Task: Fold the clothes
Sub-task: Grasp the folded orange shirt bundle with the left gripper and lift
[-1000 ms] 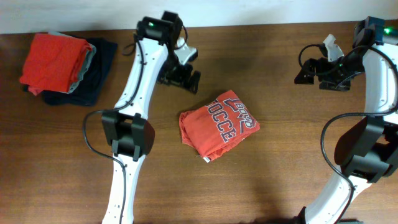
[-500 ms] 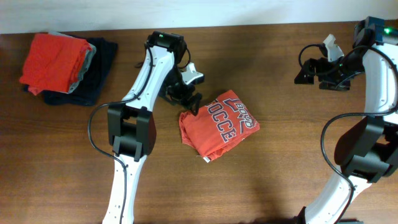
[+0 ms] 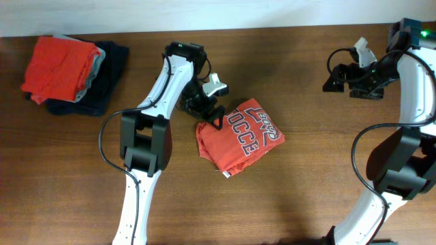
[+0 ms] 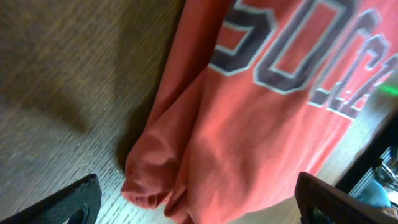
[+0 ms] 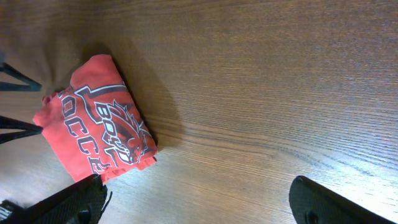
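A folded red shirt with dark lettering [image 3: 240, 136] lies at the middle of the wooden table. My left gripper [image 3: 210, 118] is open right at the shirt's upper left corner. In the left wrist view the shirt [image 4: 261, 118] fills the space between my spread fingers [image 4: 199, 205], with its bunched corner lowest. My right gripper [image 3: 338, 76] is open and empty, high at the far right, well away from the shirt. The right wrist view shows the shirt [image 5: 99, 124] far off at left.
A stack of folded clothes, red on top of grey and navy [image 3: 68, 73], sits at the table's far left corner. The table's back edge [image 3: 272, 28] meets a white wall.
My left gripper has moved down and right from the back of the table to the shirt's upper left corner. The right arm has not moved.
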